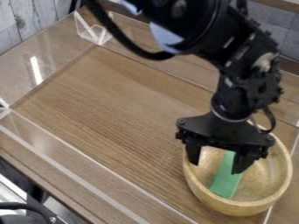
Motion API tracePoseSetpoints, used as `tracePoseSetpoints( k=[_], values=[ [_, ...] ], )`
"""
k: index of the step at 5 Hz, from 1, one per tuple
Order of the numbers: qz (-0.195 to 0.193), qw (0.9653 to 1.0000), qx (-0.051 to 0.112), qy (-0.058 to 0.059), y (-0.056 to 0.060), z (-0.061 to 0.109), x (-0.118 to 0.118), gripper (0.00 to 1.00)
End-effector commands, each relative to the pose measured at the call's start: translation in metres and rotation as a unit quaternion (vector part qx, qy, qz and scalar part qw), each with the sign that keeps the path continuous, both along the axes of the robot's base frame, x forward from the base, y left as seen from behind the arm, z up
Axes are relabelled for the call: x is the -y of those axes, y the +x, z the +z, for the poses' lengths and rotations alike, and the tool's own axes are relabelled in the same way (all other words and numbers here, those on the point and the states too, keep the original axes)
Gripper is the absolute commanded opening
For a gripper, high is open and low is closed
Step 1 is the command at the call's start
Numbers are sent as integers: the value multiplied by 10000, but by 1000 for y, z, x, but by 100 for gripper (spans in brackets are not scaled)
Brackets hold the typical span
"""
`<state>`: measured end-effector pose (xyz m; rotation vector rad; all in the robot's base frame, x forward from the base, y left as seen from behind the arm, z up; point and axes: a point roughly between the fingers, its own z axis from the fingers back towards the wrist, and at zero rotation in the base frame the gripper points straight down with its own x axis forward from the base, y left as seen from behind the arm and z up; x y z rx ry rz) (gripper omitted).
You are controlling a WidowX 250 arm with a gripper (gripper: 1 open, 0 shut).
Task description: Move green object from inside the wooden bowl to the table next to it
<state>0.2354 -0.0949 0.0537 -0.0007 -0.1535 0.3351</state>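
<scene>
Green object (228, 179) inside wooden bowl (275, 179), table's (105, 96) right.

Upper end of green object (228, 179) hidden behind gripper (226, 157); lower end only visible. Contact between fingertips and block: cannot tell. Far inner wall of wooden bowl (201, 191) covered by gripper body; right rim runs close to frame edge. Arm cut off by top edge, base out of view. Table (117, 101) cropped on right and bottom; front corner lost beyond lower edge. Clear acrylic wall (47, 131) faint, edges hard to trace. Dark cables at bottom left corner (17, 213) cut off, unidentifiable.
</scene>
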Motion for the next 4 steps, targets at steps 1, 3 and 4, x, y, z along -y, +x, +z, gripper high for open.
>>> tracePoseSetpoints(
  k=[1,3,4],
  values=[
    [-162,9996,234,-83,-7,10,18,100],
    [-72,9995,292,-127,-4,21,7,0],
    [189,9984,441,-289,5,52,4,0]
  ],
)
